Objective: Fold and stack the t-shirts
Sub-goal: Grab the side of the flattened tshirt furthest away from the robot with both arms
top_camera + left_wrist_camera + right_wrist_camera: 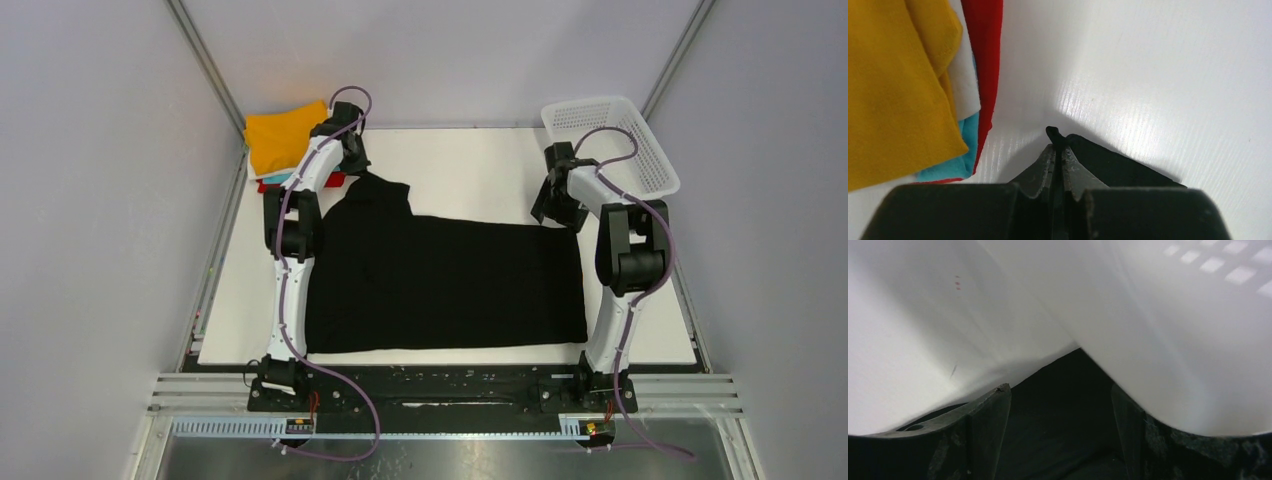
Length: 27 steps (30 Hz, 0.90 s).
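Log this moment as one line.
left gripper: shut on black t-shirt, far-left corner | right gripper: open at far-right corner | black t-shirt: spread, not yet folded | folded stack: far left

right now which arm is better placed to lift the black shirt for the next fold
Left, probably. The left hand is shut on a pinch of the black t-shirt at its far corner. The right hand is open over the shirt's edge and not gripping it.

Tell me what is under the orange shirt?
A white shirt, then a blue shirt, then a red shirt at the bottom. Only their edges peek out; the orange shirt covers the rest, so anything else beneath is hidden.
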{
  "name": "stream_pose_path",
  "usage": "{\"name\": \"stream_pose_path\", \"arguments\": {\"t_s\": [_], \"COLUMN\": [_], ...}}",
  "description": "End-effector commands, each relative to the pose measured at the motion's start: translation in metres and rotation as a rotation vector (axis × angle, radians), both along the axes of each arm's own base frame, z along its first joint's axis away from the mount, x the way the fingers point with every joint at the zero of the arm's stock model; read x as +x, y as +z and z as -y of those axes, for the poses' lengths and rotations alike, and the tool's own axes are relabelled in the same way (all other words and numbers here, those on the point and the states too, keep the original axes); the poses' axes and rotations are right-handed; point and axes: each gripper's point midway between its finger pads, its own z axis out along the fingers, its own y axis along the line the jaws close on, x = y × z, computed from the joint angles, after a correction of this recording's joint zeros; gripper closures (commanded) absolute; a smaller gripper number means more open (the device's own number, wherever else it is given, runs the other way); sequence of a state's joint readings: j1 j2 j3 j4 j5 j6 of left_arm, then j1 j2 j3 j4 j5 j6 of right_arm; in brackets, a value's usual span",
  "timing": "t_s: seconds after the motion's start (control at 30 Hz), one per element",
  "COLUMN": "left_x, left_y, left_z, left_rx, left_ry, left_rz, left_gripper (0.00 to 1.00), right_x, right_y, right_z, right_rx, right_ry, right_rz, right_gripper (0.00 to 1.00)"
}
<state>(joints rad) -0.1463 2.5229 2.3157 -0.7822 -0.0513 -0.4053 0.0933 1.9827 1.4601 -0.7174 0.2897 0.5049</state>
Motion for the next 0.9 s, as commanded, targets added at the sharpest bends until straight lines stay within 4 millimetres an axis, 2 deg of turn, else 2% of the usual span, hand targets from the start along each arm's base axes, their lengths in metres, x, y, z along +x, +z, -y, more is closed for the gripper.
{"name": "stream_pose_path", "arguments": {"t_s": [0.0, 0.17, 0.3, 0.5, 0.6, 0.63, 0.7, 0.8, 0.87], "left_x": [0.008, -0.007, -0.015, -0.029, -0.037, -0.039, -0.043, -0.048, -0.050], "left_y": [0.060, 0.072, 0.084, 0.097, 0.104, 0.106, 0.109, 0.111, 0.112], "left_z": [0.007, 0.015, 0.025, 0.016, 0.017, 0.019, 0.019, 0.018, 0.018], "left_rx": [-0.035, -0.074, -0.058, -0.014, -0.024, -0.032, -0.033, -0.034, -0.036], "left_ry": [-0.042, -0.070, -0.099, -0.078, -0.086, -0.097, -0.107, -0.105, -0.104], "left_rz": [0.128, 0.144, 0.161, 0.170, 0.179, 0.185, 0.191, 0.189, 0.192], "left_gripper": [1.00, 1.00, 1.00, 1.00, 1.00, 1.00, 1.00, 1.00, 1.00], "right_x": [0.003, -0.009, -0.021, -0.021, -0.015, -0.012, -0.004, 0.009, 0.027], "right_y": [0.001, -0.007, -0.013, -0.009, -0.007, -0.005, 0.001, 0.012, 0.015], "right_z": [0.005, 0.012, 0.013, 0.015, 0.013, 0.012, 0.012, 0.013, 0.010], "right_rx": [-0.036, -0.077, -0.081, -0.078, -0.065, -0.060, -0.058, -0.067, -0.051], "right_ry": [-0.054, -0.052, -0.053, -0.064, -0.062, -0.057, -0.053, -0.062, -0.053], "right_rz": [-0.036, -0.123, -0.151, -0.113, -0.086, -0.071, -0.039, 0.022, 0.088], "right_gripper": [0.21, 0.25, 0.34, 0.49, 0.61, 0.60, 0.49, 0.46, 0.43]}}
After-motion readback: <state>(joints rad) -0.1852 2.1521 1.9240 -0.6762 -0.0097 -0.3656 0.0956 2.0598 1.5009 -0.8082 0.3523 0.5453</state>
